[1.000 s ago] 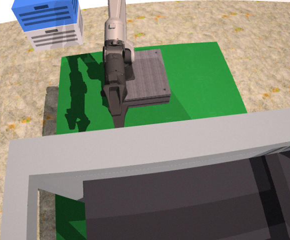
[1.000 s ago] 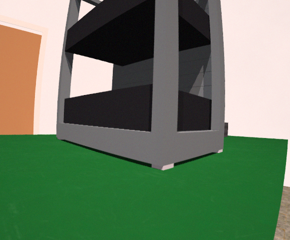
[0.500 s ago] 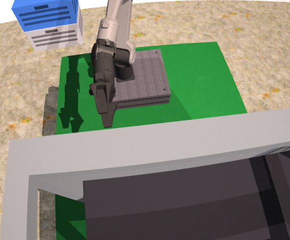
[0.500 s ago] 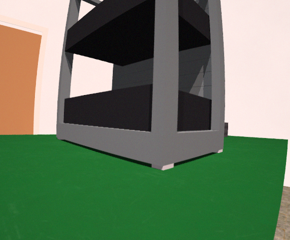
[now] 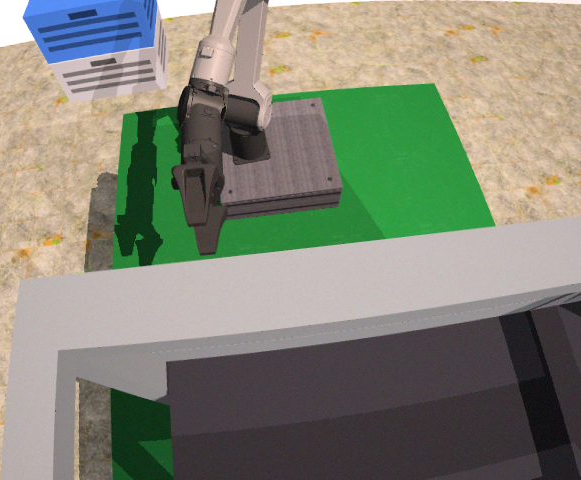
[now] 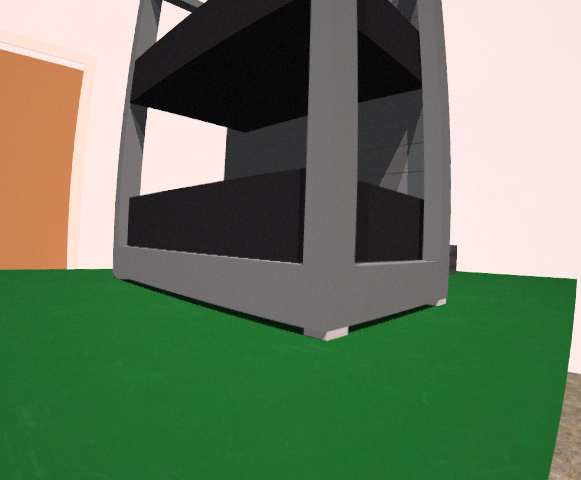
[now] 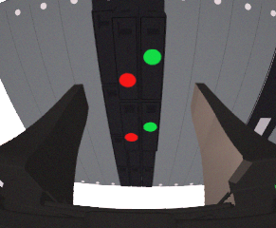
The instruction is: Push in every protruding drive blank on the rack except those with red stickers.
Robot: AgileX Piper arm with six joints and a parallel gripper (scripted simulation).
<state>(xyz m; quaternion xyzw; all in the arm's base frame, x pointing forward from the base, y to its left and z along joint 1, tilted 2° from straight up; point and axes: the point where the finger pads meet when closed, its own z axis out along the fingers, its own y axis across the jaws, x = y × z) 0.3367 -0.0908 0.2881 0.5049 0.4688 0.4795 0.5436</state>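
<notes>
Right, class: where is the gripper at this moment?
In the top view the gripper hangs open over the green mat, beside the base plate, just short of the rack.
</notes>
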